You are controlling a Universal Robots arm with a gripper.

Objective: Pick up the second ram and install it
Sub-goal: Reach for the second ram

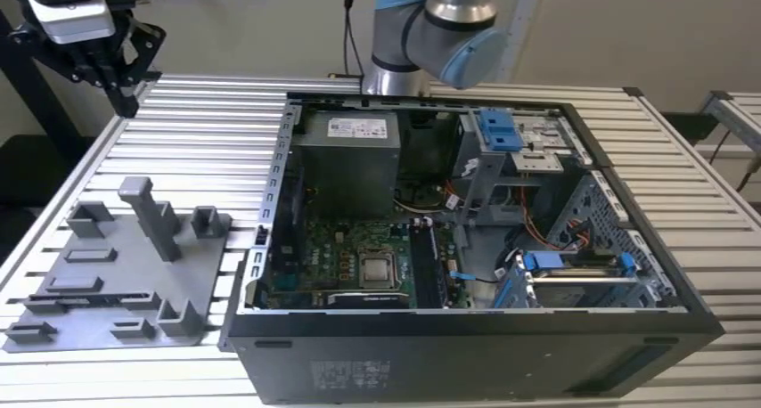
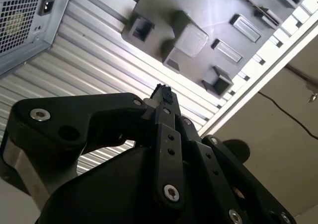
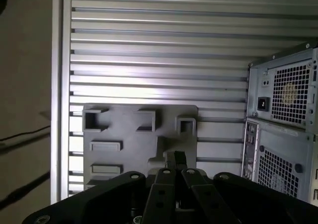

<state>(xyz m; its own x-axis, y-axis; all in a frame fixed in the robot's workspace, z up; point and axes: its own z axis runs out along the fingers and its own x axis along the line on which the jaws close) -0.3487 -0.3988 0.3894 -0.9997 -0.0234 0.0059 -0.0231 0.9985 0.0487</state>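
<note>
My gripper (image 1: 123, 101) hangs high over the back left corner of the slatted table, at the exterior view's left. Its black fingers come together to a point, shut with nothing between them, as the fingertips (image 2: 163, 92) show in both wrist views. Below and in front of it lies the grey plastic tray (image 1: 202, 279) with upright blocks and long slots; the tray (image 3: 129, 134) sits under the fingertips (image 3: 175, 159) in the first wrist view. The second ram stands in the holders near the tray's front. The green motherboard (image 1: 321, 261) lies in the open computer case (image 1: 476, 346), its long black sockets (image 1: 426, 265) beside the processor.
The case fills the middle and right of the table, with a grey power supply (image 1: 345, 163) at its back and blue drive brackets (image 1: 500, 130). The arm's base (image 1: 434, 34) stands behind the case. The case's vented rear panel (image 3: 283, 134) sits close beside the tray. The table edge (image 3: 62, 110) runs past the tray's other side.
</note>
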